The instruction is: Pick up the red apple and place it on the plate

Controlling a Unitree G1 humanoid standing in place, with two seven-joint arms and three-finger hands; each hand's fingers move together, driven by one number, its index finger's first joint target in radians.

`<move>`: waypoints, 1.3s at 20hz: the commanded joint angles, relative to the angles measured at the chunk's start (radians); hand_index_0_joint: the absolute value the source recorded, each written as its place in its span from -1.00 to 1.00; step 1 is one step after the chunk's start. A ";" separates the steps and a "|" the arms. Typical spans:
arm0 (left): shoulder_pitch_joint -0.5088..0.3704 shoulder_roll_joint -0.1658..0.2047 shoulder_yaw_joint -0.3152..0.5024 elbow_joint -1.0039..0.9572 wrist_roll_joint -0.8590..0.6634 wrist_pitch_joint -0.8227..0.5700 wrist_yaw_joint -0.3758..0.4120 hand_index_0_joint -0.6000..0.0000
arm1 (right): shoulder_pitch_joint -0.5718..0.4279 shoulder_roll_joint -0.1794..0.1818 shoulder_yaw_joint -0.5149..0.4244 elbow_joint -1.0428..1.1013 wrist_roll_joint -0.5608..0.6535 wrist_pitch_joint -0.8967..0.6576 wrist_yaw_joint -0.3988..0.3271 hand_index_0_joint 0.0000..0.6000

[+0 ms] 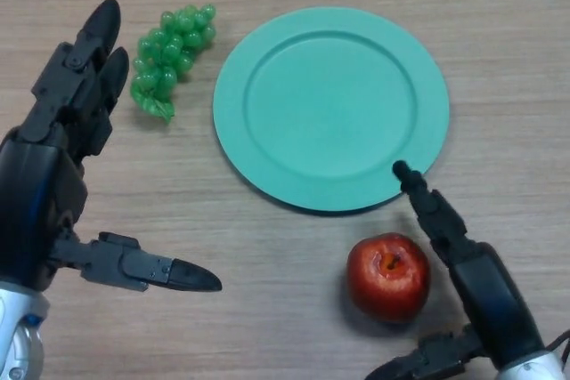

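A red apple (388, 276) stands on the wooden table just below the near right rim of a green plate (330, 107), which has nothing on it. My right hand (476, 291) is open beside the apple: its straight fingers (432, 208) lie along the apple's right side and reach the plate's rim, and its thumb (419, 363) lies below the apple. It is not closed on the apple. My left hand (53, 184) is open at the left, fingers pointing away and thumb (156, 268) pointing right, far from the apple.
A bunch of green grapes (169, 58) lies left of the plate, next to my left hand's fingertips. The wooden table (285, 309) fills the whole view.
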 commanded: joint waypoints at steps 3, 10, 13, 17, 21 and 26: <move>-0.006 0.020 0.101 -0.024 -0.052 -0.151 0.006 1.00 | -0.005 -0.008 -0.012 -0.139 0.081 0.042 -0.019 0.99; 0.004 0.025 0.179 -0.026 -0.083 -0.158 0.004 1.00 | -0.027 -0.017 -0.023 -0.402 0.136 0.281 0.053 1.00; 0.003 0.024 0.183 -0.043 -0.087 -0.148 0.002 1.00 | -0.139 -0.009 -0.044 -0.482 0.120 0.405 0.113 1.00; -0.002 0.026 0.184 -0.076 -0.099 -0.121 0.001 1.00 | -0.350 0.000 -0.060 -0.467 0.090 0.572 0.197 1.00; 0.001 0.023 0.177 -0.088 -0.096 -0.113 0.002 1.00 | -0.553 0.001 -0.057 -0.285 0.097 0.547 0.194 1.00; 0.013 0.014 0.180 -0.108 -0.107 -0.106 0.006 1.00 | -0.750 0.001 -0.035 0.088 0.116 0.343 0.107 1.00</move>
